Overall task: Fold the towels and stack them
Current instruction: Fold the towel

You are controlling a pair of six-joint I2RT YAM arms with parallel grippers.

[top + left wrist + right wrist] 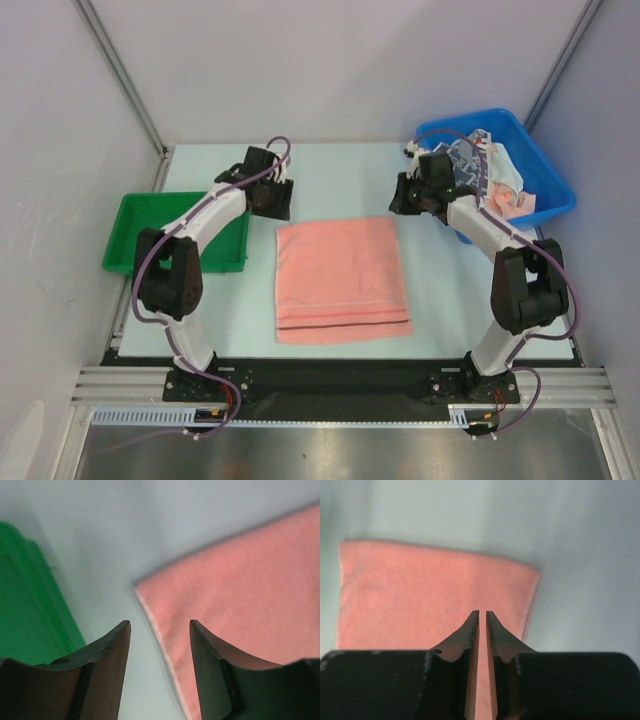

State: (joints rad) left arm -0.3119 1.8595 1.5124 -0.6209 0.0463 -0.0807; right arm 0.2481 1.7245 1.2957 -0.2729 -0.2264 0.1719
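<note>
Progress: early.
- One salmon-pink towel lies spread flat mid-table, dark stripe along its near edge. Judging by its smooth, near-square outline it may already carry a fold, but the layers cannot be told apart.
- More towels sit bunched in the blue bin at far right. A navy-and-white patterned towel shows on top, with white and pink cloth beside it.
- No stack is visible anywhere. The green tray sits at left.
- Left to do, as I judge it: finish folding the pink towel, then fold and stack the ones in the bin.

Jaws against the towel:
- Left gripper hangs near the far-left corner. From the left wrist, its fingers are spread and grip nothing. The towel corner lies just ahead and slightly to the left, and its edge runs between the two fingers.
- Right gripper hangs near the far-right corner. From the right wrist, the gripper is parted only by a thin slit and pinches nothing. The towel lies below and beyond the tips.
</note>
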